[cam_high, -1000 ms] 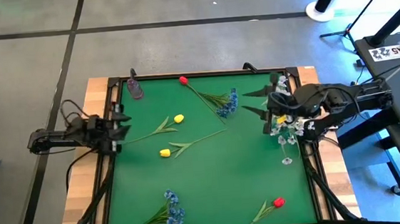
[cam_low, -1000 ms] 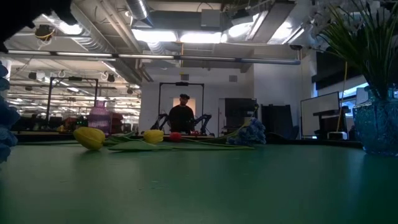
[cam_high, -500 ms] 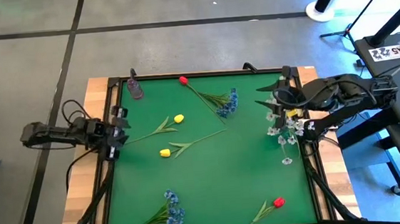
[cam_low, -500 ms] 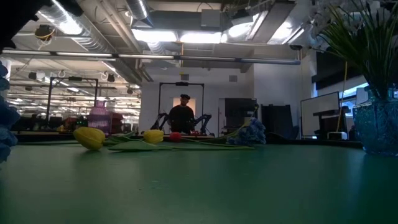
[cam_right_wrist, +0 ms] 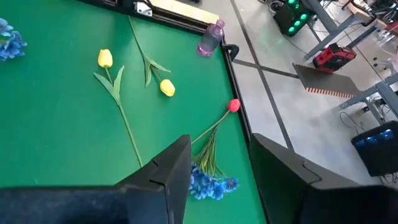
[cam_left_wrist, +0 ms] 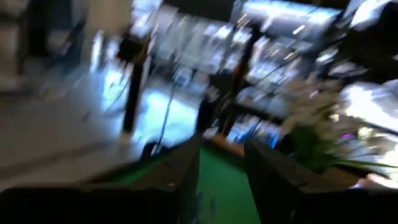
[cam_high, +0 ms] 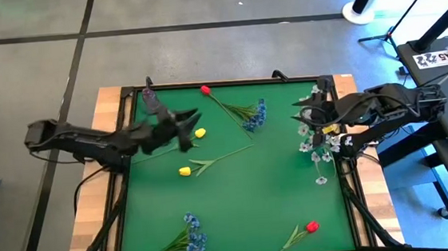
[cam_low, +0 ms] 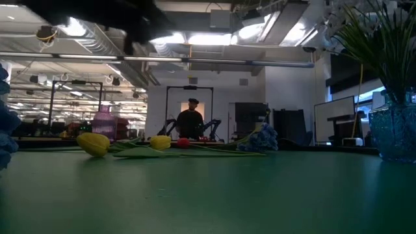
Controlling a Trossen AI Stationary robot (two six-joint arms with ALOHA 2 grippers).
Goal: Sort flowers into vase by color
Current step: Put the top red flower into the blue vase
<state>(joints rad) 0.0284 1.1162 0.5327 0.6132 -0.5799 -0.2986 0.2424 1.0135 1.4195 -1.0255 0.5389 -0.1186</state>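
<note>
Two yellow tulips lie mid-table. At the far edge a red tulip lies with its stem running to a blue bunch. Another blue bunch and a red tulip lie at the near edge. White sprays stand in a glass vase at the right edge. My left gripper hovers open above the table, just left of the far yellow tulip. My right gripper is open above the right edge, beside the white sprays. The right wrist view shows both yellow tulips.
A small purple vase stands at the far left corner, also in the low view. A raised frame borders the green mat. A person stands in the room far behind the table.
My left arm has swung out from the left edge over the table, toward the far yellow tulip. My right gripper has drawn back a little toward the far right edge. The flowers have stayed in place.
</note>
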